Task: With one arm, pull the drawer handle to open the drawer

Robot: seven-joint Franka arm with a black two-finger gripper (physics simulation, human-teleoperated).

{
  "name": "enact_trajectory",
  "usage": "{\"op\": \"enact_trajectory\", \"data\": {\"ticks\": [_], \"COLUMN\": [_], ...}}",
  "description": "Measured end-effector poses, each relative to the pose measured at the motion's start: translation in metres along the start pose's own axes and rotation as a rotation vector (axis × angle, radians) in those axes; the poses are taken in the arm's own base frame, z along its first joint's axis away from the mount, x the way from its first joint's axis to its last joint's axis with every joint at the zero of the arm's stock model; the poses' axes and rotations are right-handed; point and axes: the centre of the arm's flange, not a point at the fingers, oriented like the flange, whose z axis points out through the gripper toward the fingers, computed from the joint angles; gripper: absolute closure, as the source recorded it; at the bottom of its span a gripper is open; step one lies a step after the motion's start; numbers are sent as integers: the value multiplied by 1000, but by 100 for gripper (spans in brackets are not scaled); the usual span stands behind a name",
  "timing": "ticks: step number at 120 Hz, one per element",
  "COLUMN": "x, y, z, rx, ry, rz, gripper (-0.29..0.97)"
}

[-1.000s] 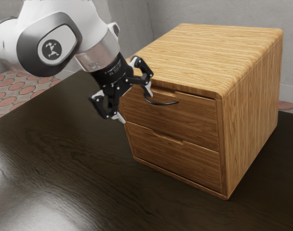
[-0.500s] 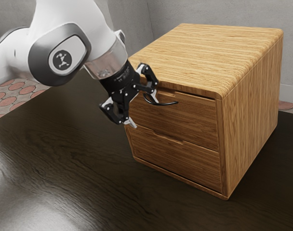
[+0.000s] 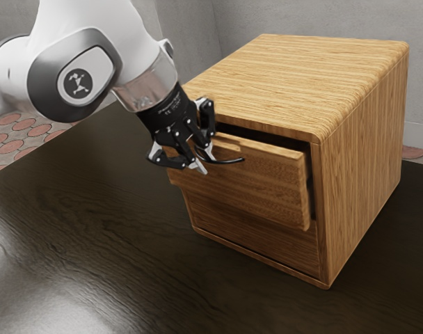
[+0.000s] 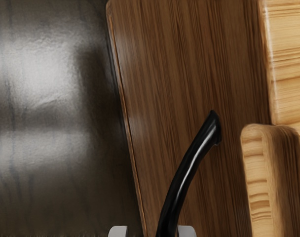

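Exterior view has the gripper (image 3: 195, 161) clenched on the black handle (image 3: 224, 160) of the top drawer (image 3: 260, 177), partly out of the cabinet (image 3: 357, 139); wrist view shows that handle (image 4: 189, 173) curving off the drawer front (image 4: 165, 89), so pulling straight, square to it, seems best.

Soft, even light falls from above. The dark glossy tabletop (image 3: 79, 278) carries pale smeared glare toward the exterior view's left, and broad bright bands in the wrist view. The cabinet (image 3: 316, 76) top is bright. Deep shadow fills the gap above the open drawer (image 3: 260, 174). A thin highlight runs along the black handle (image 4: 187, 170).
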Motion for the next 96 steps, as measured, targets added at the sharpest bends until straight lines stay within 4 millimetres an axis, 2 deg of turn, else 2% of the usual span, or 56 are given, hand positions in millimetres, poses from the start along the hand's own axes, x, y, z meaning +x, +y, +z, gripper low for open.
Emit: {"op": "enact_trajectory", "data": {"ticks": [32,96], "x": [-2,-11], "y": [-16,-64], "z": [-8,-25], "rx": [3,0], "ry": [-3,-13], "rz": [-14,-21], "gripper": [77,79]}}
